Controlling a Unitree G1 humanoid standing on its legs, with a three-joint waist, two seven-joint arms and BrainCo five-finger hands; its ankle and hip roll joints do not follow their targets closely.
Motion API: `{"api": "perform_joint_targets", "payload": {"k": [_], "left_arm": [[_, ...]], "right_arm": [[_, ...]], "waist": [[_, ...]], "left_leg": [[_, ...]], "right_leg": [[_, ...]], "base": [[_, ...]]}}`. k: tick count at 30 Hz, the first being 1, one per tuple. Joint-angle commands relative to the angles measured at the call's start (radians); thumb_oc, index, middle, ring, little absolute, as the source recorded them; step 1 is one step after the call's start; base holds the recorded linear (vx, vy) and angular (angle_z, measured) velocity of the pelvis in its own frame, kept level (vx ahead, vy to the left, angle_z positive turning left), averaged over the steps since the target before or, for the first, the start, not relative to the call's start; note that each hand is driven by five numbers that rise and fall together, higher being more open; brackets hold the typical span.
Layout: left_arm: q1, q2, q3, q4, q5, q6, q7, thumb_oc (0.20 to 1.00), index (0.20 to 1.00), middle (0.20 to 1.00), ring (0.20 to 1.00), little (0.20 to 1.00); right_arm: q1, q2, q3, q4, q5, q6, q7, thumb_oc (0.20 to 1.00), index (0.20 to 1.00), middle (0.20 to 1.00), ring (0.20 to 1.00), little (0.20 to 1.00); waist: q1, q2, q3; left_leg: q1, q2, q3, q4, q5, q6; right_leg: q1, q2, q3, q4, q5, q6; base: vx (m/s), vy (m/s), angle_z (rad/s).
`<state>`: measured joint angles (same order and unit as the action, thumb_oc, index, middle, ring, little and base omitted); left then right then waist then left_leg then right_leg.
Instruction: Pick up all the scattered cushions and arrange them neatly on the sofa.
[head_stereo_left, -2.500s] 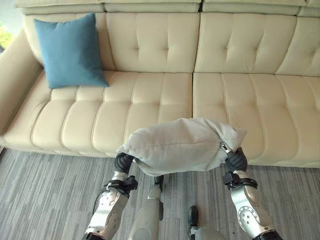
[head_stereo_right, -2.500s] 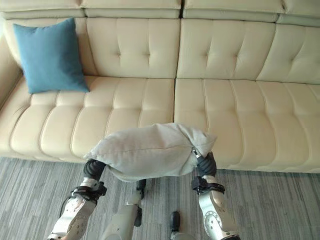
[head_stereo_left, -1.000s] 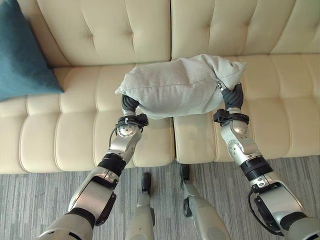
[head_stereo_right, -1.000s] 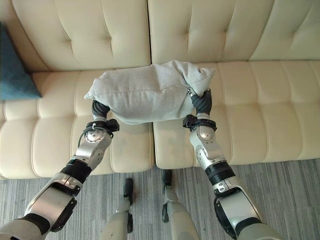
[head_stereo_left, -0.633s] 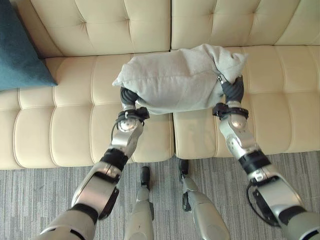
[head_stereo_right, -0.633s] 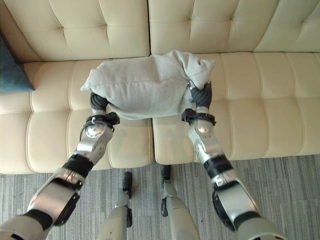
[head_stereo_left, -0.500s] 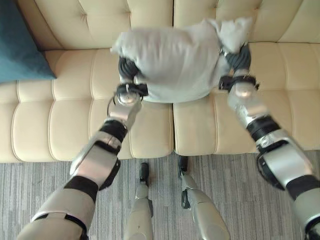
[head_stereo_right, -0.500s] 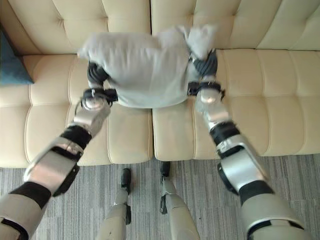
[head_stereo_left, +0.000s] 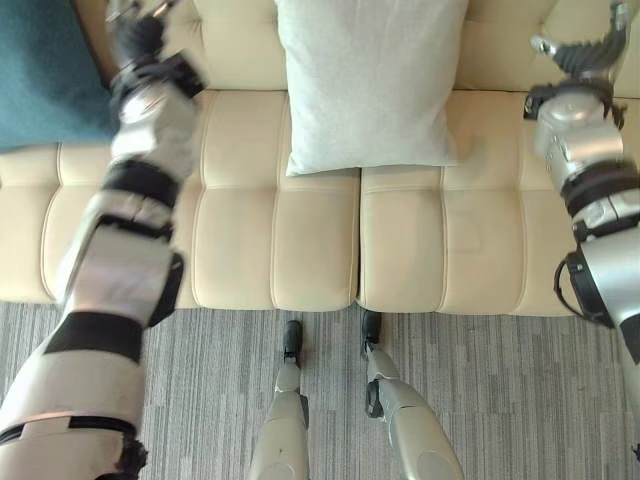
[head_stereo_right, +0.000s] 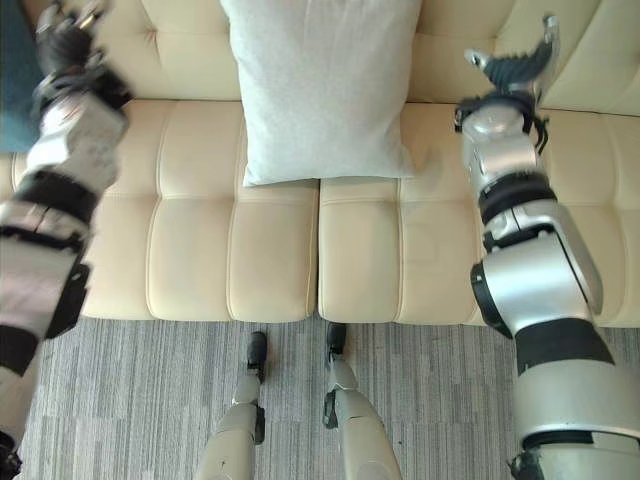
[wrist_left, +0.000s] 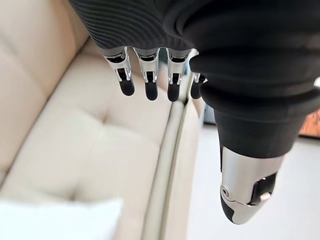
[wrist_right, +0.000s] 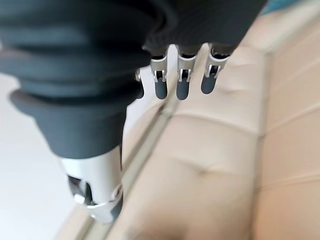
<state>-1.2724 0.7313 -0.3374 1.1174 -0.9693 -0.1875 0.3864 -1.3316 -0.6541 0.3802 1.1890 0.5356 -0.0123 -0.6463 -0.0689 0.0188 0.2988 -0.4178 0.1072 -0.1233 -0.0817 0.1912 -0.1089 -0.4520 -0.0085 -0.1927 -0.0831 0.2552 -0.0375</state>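
Grey cushion (head_stereo_left: 368, 85) stood propped against the cream sofa (head_stereo_left: 240, 240) backrest, teal cushion (head_stereo_left: 45, 70) at far left; left hand (wrist_left: 150, 70) and right hand (wrist_right: 182, 70) hovered apart, fingers straight, empty.

Living room: cream sofa (head_stereo_left: 300, 250), grey carpet (head_stereo_left: 200, 390).

Bare cream leather sofa seat (head_stereo_left: 250, 230) open in front; upright pale grey square cushion (head_stereo_left: 368, 80) blocking centre backrest.

Pale grey cushion (head_stereo_left: 368, 80), teal cushion (head_stereo_left: 45, 75), cream sofa (head_stereo_left: 240, 240), grey-streaked carpet (head_stereo_left: 200, 390).
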Motion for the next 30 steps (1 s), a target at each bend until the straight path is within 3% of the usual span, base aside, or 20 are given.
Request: {"api": "perform_joint_targets", "payload": {"k": [1,2,3,5,7,11,14,15,17,18,21,24,27,30], "left_arm": [[0.316,0.047,0.055,-0.19,0.397,-0.048,-0.058,1.0,1.0,1.0,1.0,1.0],[0.328,0.045,0.058,-0.198,0.401,-0.046,-0.055,1.0,1.0,1.0,1.0,1.0],[0.457,0.033,0.092,-0.224,0.477,-0.045,-0.085,1.0,1.0,1.0,1.0,1.0],[0.694,-0.019,0.153,-0.34,0.61,-0.041,-0.117,1.0,1.0,1.0,1.0,1.0],[0.858,-0.054,0.186,-0.433,0.68,-0.029,-0.145,1.0,1.0,1.0,1.0,1.0],[1.093,-0.229,0.201,-0.392,0.79,-0.006,-0.22,1.0,1.0,1.0,1.0,1.0],[1.138,-0.283,0.172,-0.335,0.832,0.005,-0.243,1.0,1.0,1.0,1.0,1.0],[1.164,-0.342,0.148,-0.231,0.863,0.019,-0.268,1.0,1.0,1.0,1.0,1.0],[1.166,-0.375,0.149,-0.18,0.851,0.023,-0.273,1.0,1.0,1.0,1.0,1.0],[1.153,-0.433,0.144,-0.067,0.851,0.035,-0.273,1.0,1.0,1.0,1.0,1.0],[1.144,-0.462,0.139,0.036,0.899,0.042,-0.256,1.0,1.0,1.0,1.0,1.0],[1.131,-0.443,0.145,0.078,0.92,0.059,-0.244,1.0,1.0,1.0,1.0,1.0],[1.147,-0.417,0.162,0.121,0.959,0.081,-0.242,1.0,1.0,1.0,1.0,1.0],[1.169,-0.401,0.193,0.143,0.959,0.092,-0.231,1.0,1.0,1.0,1.0,1.0]], "right_arm": [[0.384,0.01,-0.129,-0.353,0.011,-0.2,0.094,1.0,1.0,1.0,1.0,1.0],[0.397,0.012,-0.132,-0.362,0.007,-0.198,0.092,1.0,1.0,1.0,1.0,1.0],[0.548,0.028,-0.209,-0.407,0.008,-0.237,0.152,1.0,1.0,1.0,1.0,1.0],[0.806,0.091,-0.294,-0.495,-0.038,-0.245,0.243,1.0,1.0,1.0,1.0,1.0],[0.946,0.13,-0.327,-0.537,-0.037,-0.234,0.321,1.0,1.0,1.0,1.0,1.0],[1.126,0.235,-0.348,-0.428,-0.094,-0.19,0.433,1.0,1.0,1.0,1.0,1.0],[1.165,0.253,-0.326,-0.351,-0.148,-0.159,0.466,1.0,1.0,1.0,1.0,1.0],[1.174,0.275,-0.304,-0.249,-0.215,-0.126,0.487,1.0,1.0,1.0,1.0,1.0],[1.177,0.29,-0.303,-0.204,-0.235,-0.11,0.485,1.0,1.0,1.0,1.0,1.0],[1.168,0.33,-0.317,-0.099,-0.233,-0.091,0.485,1.0,1.0,1.0,1.0,1.0],[1.173,0.367,-0.323,-0.018,-0.238,-0.075,0.485,1.0,1.0,1.0,1.0,1.0],[1.178,0.38,-0.304,0.022,-0.242,-0.067,0.489,1.0,1.0,1.0,1.0,1.0],[1.205,0.377,-0.306,0.062,-0.261,-0.061,0.496,1.0,1.0,1.0,1.0,1.0],[1.22,0.376,-0.315,0.072,-0.271,-0.059,0.49,1.0,1.0,1.0,1.0,1.0]], "waist": [[0.016,0.023,-0.029],[0.015,0.021,-0.035],[0.012,0.023,-0.043],[0.008,0.021,-0.054],[0.004,0.016,-0.063],[-0.005,0.005,-0.09],[-0.006,-0.001,-0.091],[-0.009,-0.008,-0.094],[-0.009,-0.012,-0.094],[-0.013,-0.021,-0.093],[-0.014,-0.031,-0.091],[-0.001,-0.021,-0.069],[0.022,-0.02,-0.115],[0.044,-0.027,-0.15]], "left_leg": [[0.249,0.021,0.068,-0.006,-0.186,-0.024],[0.245,0.018,0.067,-0.006,-0.18,-0.024],[0.271,0.018,0.077,-0.006,-0.196,-0.018],[0.308,0.013,0.086,-0.006,-0.215,-0.009],[0.336,0.007,0.087,-0.006,-0.228,-0.002],[0.391,-0.027,0.098,-0.005,-0.255,0.027],[0.407,-0.044,0.098,0.0,-0.264,0.042],[0.416,-0.072,0.099,0.009,-0.277,0.063],[0.417,-0.086,0.099,0.013,-0.281,0.072],[0.411,-0.12,0.105,0.019,-0.282,0.092],[0.419,-0.142,0.126,0.011,-0.271,0.104],[0.397,-0.123,0.144,0.019,-0.236,0.112],[0.371,-0.114,0.15,0.019,-0.21,0.12],[0.358,-0.112,0.165,0.019,-0.199,0.121]], "right_leg": [[0.051,-0.067,0.06,0.145,-0.246,0.15],[0.049,-0.07,0.06,0.141,-0.24,0.151],[0.076,-0.077,0.063,0.138,-0.241,0.153],[0.116,-0.085,0.07,0.122,-0.233,0.158],[0.149,-0.088,0.075,0.106,-0.225,0.159],[0.206,-0.104,0.096,0.075,-0.191,0.173],[0.215,-0.117,0.108,0.075,-0.176,0.181],[0.214,-0.137,0.123,0.07,-0.151,0.194],[0.211,-0.148,0.13,0.065,-0.133,0.2],[0.193,-0.172,0.139,0.043,-0.093,0.218],[0.183,-0.198,0.128,0.053,-0.087,0.234],[0.206,-0.18,0.097,0.19,-0.183,0.209],[0.281,-0.135,0.119,0.294,-0.267,0.188],[0.344,-0.118,0.126,0.307,-0.313,0.183]], "base": [[0.01,0.165,-0.1],[0.03,0.182,-0.07],[0.02,0.11,-0.05],[0.01,0.172,0.09],[0.0,0.146,0.0],[-0.04,0.185,-0.15],[-0.13,0.19,-0.09],[-0.11,0.152,-0.06],[-0.2,0.218,-0.18],[-0.33,0.321,-0.32],[-0.25,0.193,-0.27],[-0.26,0.07,-0.02],[-0.13,0.024,-0.08],[-0.07,-0.027,-0.04]]}}
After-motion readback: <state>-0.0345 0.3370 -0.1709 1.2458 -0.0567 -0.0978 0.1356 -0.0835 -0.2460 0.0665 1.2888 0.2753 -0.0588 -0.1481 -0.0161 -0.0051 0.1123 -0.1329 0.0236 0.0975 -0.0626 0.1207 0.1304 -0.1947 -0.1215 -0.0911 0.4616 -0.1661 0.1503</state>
